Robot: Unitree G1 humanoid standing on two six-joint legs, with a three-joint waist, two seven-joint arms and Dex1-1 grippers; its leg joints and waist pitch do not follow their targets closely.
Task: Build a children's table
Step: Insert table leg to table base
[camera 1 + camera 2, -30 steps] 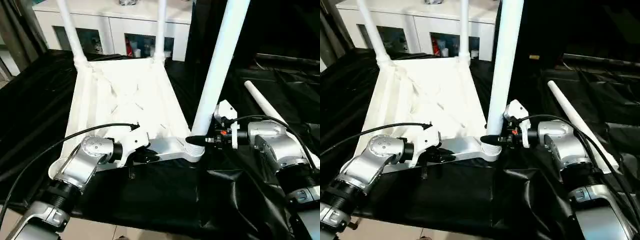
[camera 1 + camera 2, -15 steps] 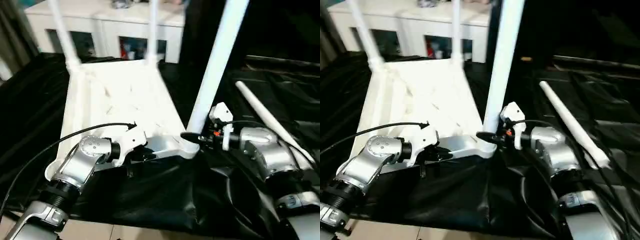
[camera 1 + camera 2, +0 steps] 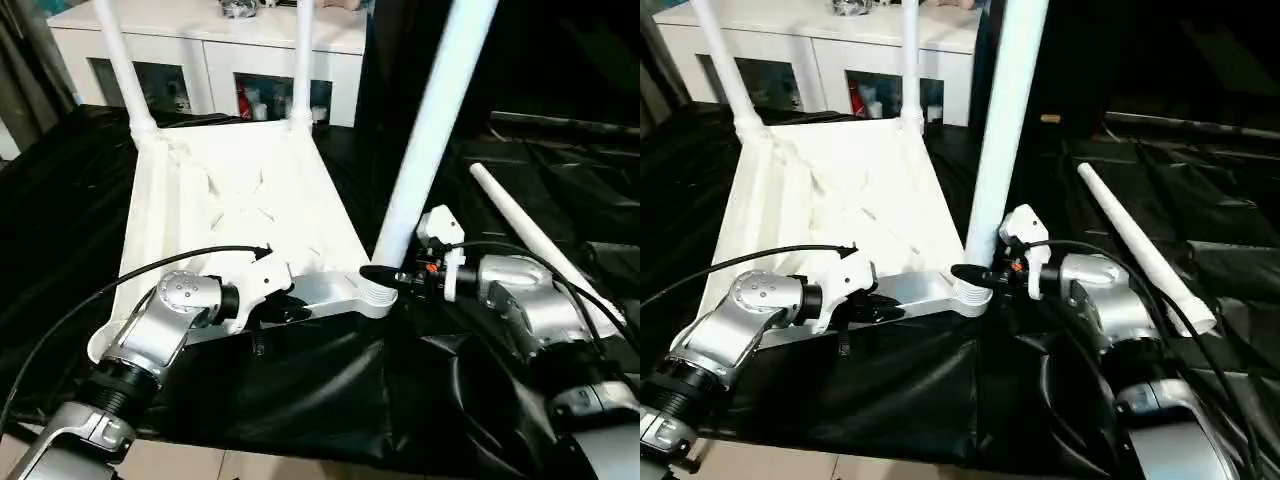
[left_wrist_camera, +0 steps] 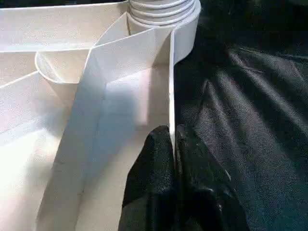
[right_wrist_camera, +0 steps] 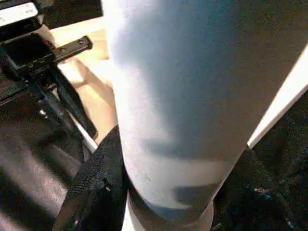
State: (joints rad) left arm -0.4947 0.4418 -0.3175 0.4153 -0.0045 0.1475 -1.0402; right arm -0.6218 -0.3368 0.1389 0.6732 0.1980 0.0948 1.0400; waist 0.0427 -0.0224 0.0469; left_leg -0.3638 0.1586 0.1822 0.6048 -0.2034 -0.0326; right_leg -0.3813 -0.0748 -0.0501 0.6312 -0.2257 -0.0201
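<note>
Head views. The tabletop (image 3: pixel 235 215) lies upside down on black sheeting (image 3: pixel 330 385), ribbed underside up. Two legs (image 3: pixel 122 60) stand in its far corner sockets, in front of a white cabinet (image 3: pixel 215 60). A third leg (image 3: pixel 425 150) rises from the tabletop's near right socket (image 3: pixel 372 290). The fourth leg (image 3: pixel 525 235) lies loose on the sheeting, well to the right of the tabletop. The right gripper (image 3: pixel 392 277) holds the third leg just above the socket, its fingers half spread around the tube. The left gripper (image 3: pixel 290 310) is at the tabletop's near rim, left of that socket. Compared with a second ago, the third leg leans about the same and its foot sits no lower against the socket collar. The right forearm has swung in towards the tabletop; the tabletop and loose leg appear unmoved, apart from camera shift. Judged from this, the third leg is being seated, and one leg remains to fit.

Left wrist view. The left gripper's fingers (image 4: pixel 159 163) are pressed together on the thin upright wall of the tabletop's rim (image 4: pixel 171 96), pinching it. The ringed socket stands at the far end of that wall.

Right wrist view. The third leg (image 5: pixel 178 96) stands between the right gripper's black fingers (image 5: pixel 91 187), one either side of its foot, clasping it. The left gripper lies beyond it, at the tabletop's edge.
</note>
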